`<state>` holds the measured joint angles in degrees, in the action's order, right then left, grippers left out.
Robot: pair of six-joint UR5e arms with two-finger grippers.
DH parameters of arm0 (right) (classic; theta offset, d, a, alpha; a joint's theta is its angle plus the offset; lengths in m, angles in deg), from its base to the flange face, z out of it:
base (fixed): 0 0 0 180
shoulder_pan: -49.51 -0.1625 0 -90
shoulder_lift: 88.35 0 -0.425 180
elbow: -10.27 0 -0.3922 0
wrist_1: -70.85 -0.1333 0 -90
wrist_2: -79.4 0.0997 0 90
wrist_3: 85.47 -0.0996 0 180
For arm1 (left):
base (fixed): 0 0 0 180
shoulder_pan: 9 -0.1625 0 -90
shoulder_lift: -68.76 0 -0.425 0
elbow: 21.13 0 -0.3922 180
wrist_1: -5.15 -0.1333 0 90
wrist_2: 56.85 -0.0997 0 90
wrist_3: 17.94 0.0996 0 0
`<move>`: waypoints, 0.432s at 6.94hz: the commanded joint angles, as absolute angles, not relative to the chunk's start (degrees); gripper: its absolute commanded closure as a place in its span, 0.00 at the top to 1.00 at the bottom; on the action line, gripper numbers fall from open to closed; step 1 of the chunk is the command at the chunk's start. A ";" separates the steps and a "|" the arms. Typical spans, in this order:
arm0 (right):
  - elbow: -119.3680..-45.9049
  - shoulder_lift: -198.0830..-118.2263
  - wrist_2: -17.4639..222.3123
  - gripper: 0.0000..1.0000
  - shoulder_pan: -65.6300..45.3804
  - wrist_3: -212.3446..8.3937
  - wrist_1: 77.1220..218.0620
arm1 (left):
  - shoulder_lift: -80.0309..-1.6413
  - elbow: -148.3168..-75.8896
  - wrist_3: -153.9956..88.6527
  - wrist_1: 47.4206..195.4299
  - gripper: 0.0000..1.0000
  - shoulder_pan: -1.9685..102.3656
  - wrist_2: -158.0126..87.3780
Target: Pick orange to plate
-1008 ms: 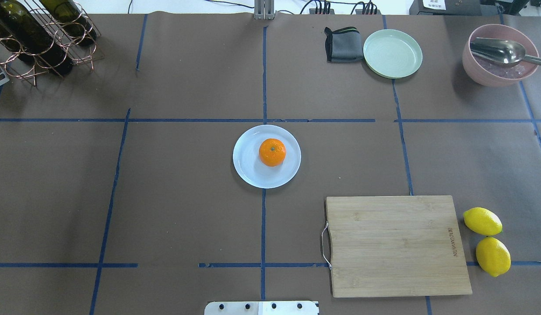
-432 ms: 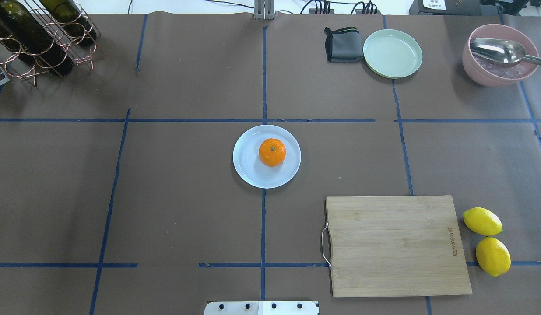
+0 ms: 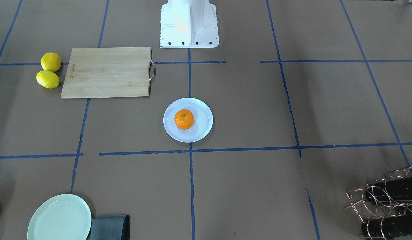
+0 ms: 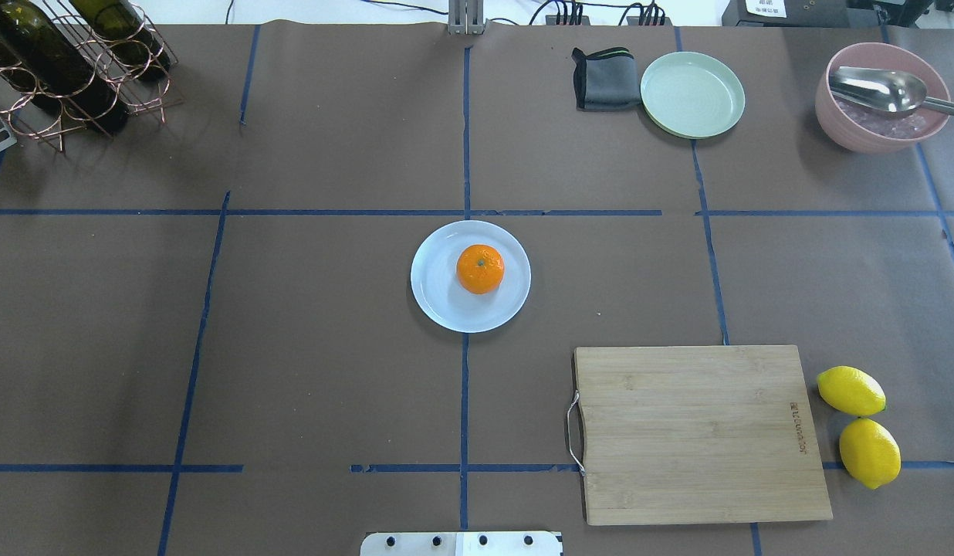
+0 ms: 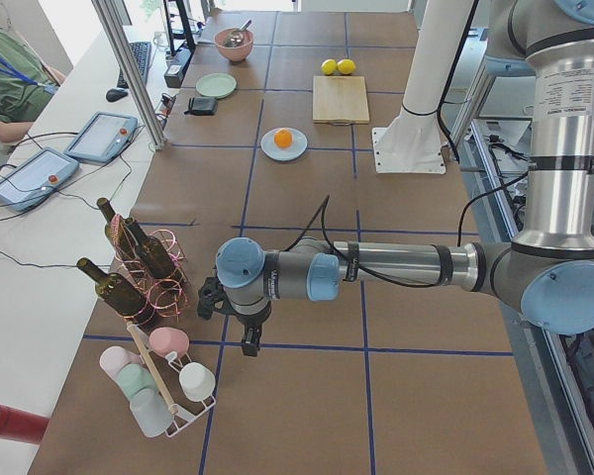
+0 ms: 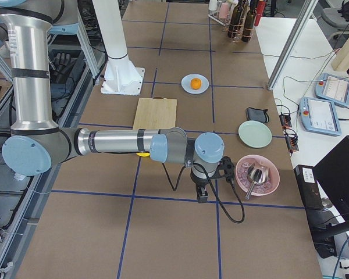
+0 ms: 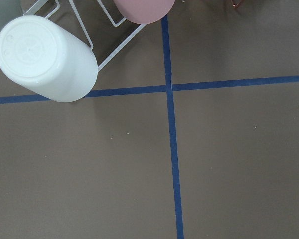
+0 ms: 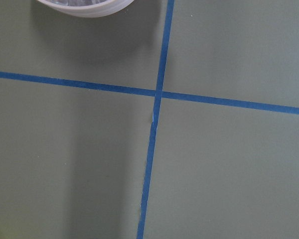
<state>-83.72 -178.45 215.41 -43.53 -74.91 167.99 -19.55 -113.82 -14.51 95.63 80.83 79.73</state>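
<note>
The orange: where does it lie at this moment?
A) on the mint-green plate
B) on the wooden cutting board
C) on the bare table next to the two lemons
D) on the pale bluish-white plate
D: in the overhead view the orange sits inside the rim of the pale bluish-white plate, near the middle of the table.

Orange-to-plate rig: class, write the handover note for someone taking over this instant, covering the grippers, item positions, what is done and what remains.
Left gripper: hangs beside the bottle rack, far from the job; open or shut cannot be told.
Right gripper: hangs beside the pink bowl; likewise cannot be told.
Orange: sits on the pale plate, with nothing touching it.
Done: placement looks complete.
Left: apparently nothing.
</note>
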 commanded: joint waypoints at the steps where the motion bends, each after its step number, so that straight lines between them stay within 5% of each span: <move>1: -82.29 -178.17 215.63 1.00 -43.57 -75.54 167.70 | -19.57 -113.86 -14.51 95.67 1.00 80.83 79.73; 3: -79.13 -178.69 215.72 1.00 -43.57 -78.76 160.36 | -19.66 -113.95 -14.51 95.59 1.00 80.83 79.73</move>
<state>-80.88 -178.32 215.67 -43.54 -76.36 164.50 -19.63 -113.88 -14.51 95.65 80.83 79.73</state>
